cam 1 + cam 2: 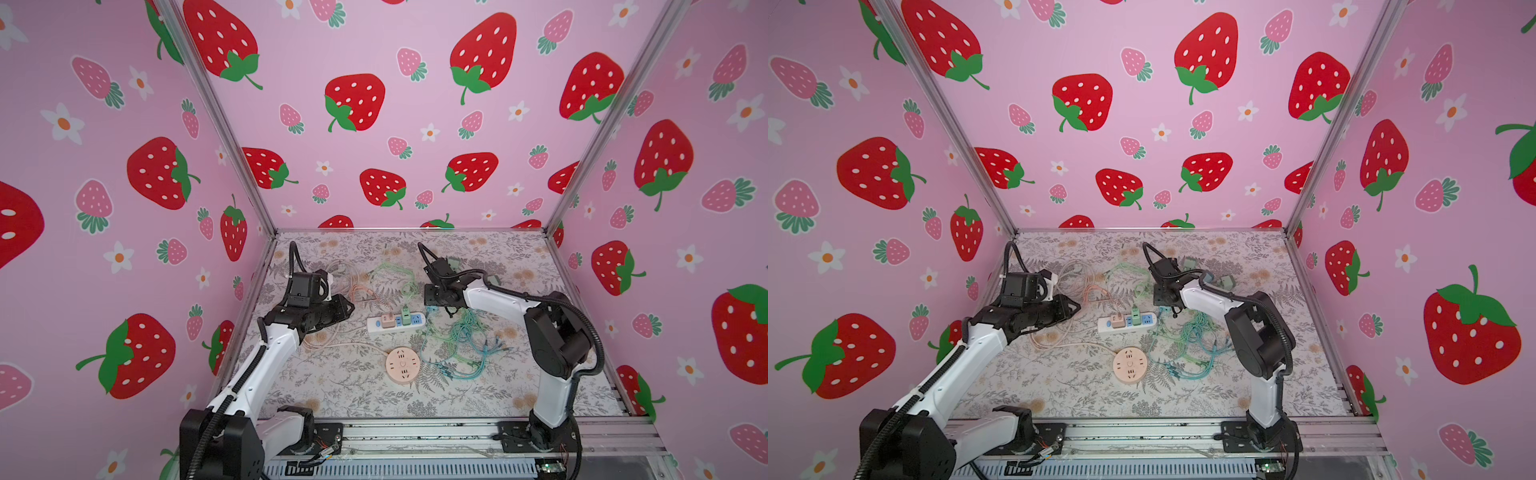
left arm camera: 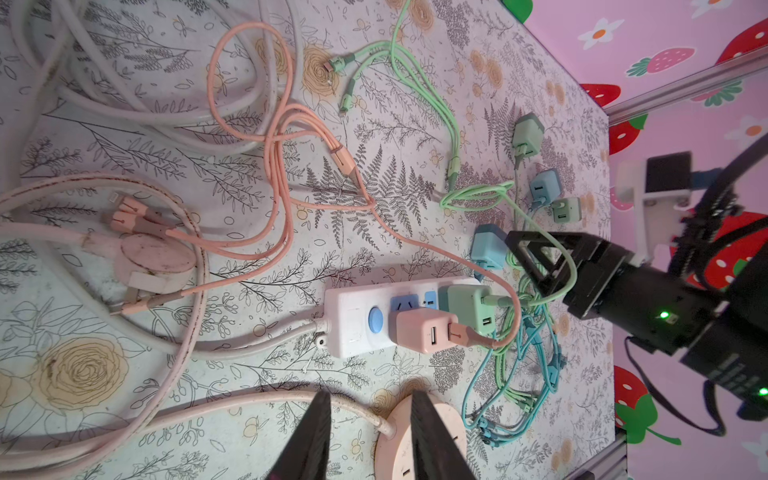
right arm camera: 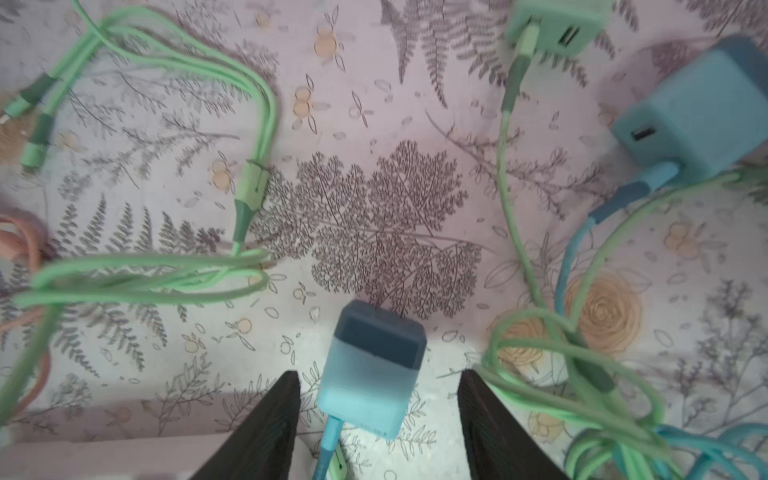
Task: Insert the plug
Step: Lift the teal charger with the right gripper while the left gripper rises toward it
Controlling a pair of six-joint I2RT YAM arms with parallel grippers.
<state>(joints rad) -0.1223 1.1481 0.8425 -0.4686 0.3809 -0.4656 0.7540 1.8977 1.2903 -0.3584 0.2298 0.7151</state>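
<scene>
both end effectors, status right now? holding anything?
Left end effector: open, empty.
Right end effector: open, straddling the blue USB charger with a gap on each side, not gripping it.

Floral table (image 1: 332, 395), power strip (image 1: 376, 326), round socket (image 1: 402, 365), cables (image 1: 461, 340), perhaps tangled

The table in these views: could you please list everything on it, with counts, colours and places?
power strip: one, white, table centre
pink charger: one, plugged into the strip
green charger: one, plugged in beside it
round socket: one, pink, nearer the arm bases than the strip
blue charger: one, loose, right of the strip, untouched
other loose chargers: three, one blue, two green, toward the back
cables: count unclear; pink and whitish left, green and blue right
left gripper: black, open, empty, left of the strip
right gripper: black, open, astride the blue charger
</scene>
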